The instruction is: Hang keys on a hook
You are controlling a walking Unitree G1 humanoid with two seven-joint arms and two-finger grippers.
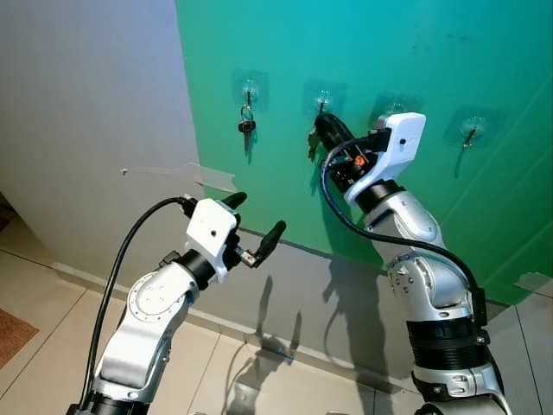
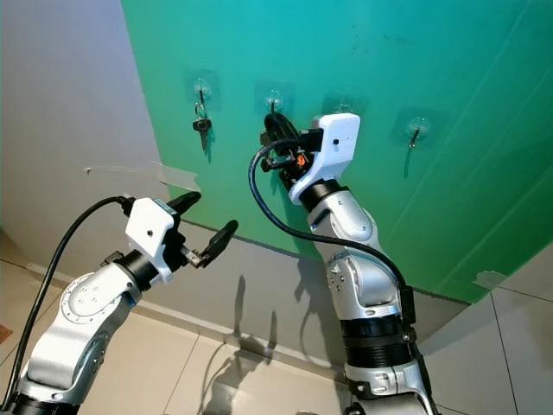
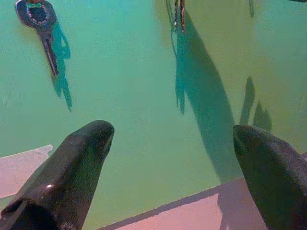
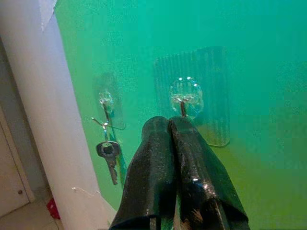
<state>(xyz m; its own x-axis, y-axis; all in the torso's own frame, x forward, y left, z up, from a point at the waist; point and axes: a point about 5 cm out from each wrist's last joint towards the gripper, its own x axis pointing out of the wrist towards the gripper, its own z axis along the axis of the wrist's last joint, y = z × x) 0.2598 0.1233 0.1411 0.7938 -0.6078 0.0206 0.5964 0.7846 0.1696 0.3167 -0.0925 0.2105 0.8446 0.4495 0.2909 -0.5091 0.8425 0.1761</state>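
Observation:
Four clear adhesive hooks sit in a row on the green wall (image 1: pixel 432 52). A dark-headed key (image 1: pixel 247 126) hangs from the leftmost hook (image 1: pixel 249 86). My right gripper (image 1: pixel 322 123) is raised to the second hook (image 4: pixel 183 98) with its fingertips (image 4: pixel 168 125) pressed together just below the hook's peg. It is shut on a small bunch of keys (image 1: pixel 312 145) that dangles under the fingers. Lower and to the left, away from the wall, my left gripper (image 1: pixel 255 218) is open and holds nothing; its wrist view looks up at the hanging key (image 3: pixel 41 24) and the bunch (image 3: pixel 179 14).
The third hook (image 1: pixel 395 108) is partly behind my right wrist; the fourth hook (image 1: pixel 469 131) hangs bare. A strip of tape (image 1: pixel 212 177) crosses the joint between the green and the pale wall (image 1: pixel 86 104). A grey band (image 1: pixel 302 285) runs below, with tiled floor (image 1: pixel 225 372) under it.

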